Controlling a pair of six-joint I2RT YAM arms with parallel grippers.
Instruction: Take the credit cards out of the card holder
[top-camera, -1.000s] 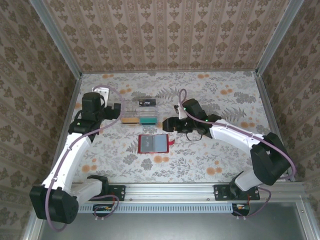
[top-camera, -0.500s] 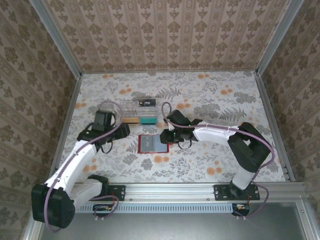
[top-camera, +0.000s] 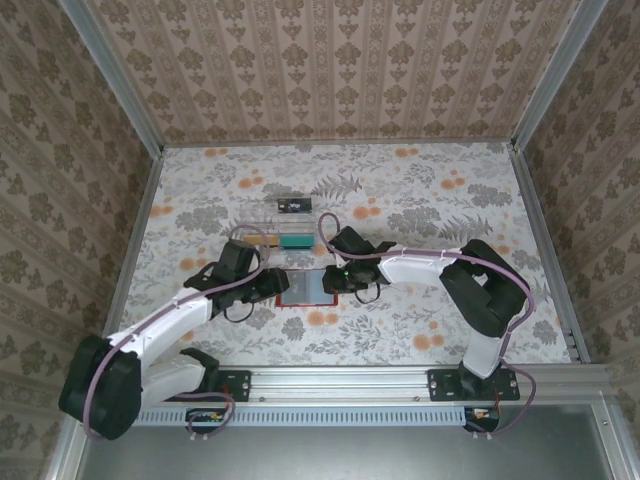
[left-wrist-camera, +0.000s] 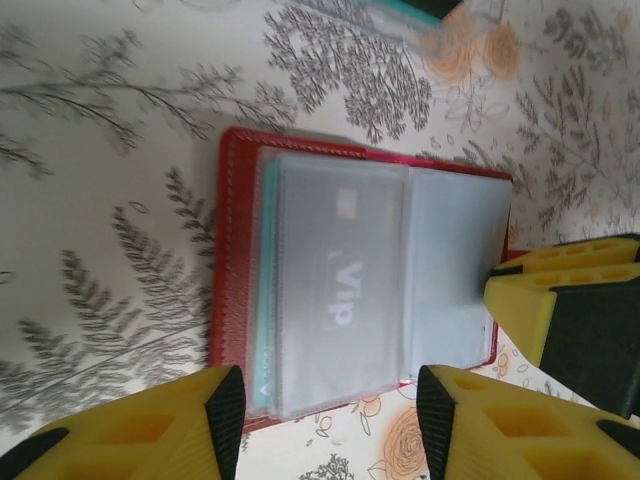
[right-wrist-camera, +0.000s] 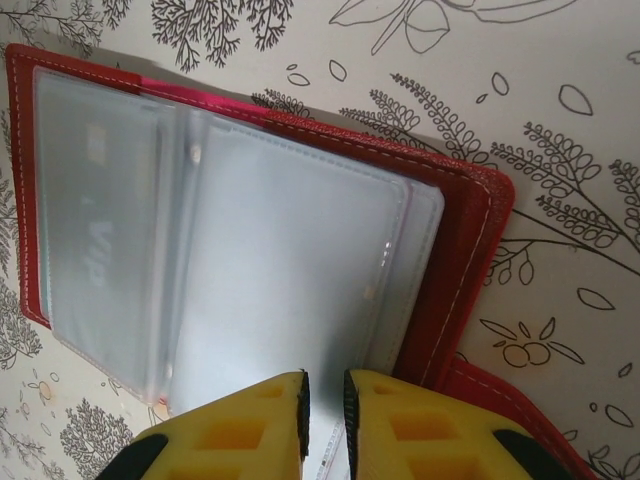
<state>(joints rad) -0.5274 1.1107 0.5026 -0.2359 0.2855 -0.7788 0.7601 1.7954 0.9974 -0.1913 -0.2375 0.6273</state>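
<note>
A table (top-camera: 430, 200) covered in pale cloth printed with grey ferns and orange blooms sits inside brown damask-papered walls (top-camera: 330, 70) and an aluminium frame (top-camera: 400, 383). At the centre of the top view lies the open red folding card holder (top-camera: 305, 287), its clear sleeves (right-wrist-camera: 290, 250) facing up, and through one sleeve a grey card (left-wrist-camera: 340, 250) reads "Vip". The left pincer (left-wrist-camera: 330, 385) hangs with fingers apart over the holder's lower edge in its wrist view, while the right pincer (right-wrist-camera: 325, 385) is closed to a slit on a sleeve edge at the bottom of its own.
</note>
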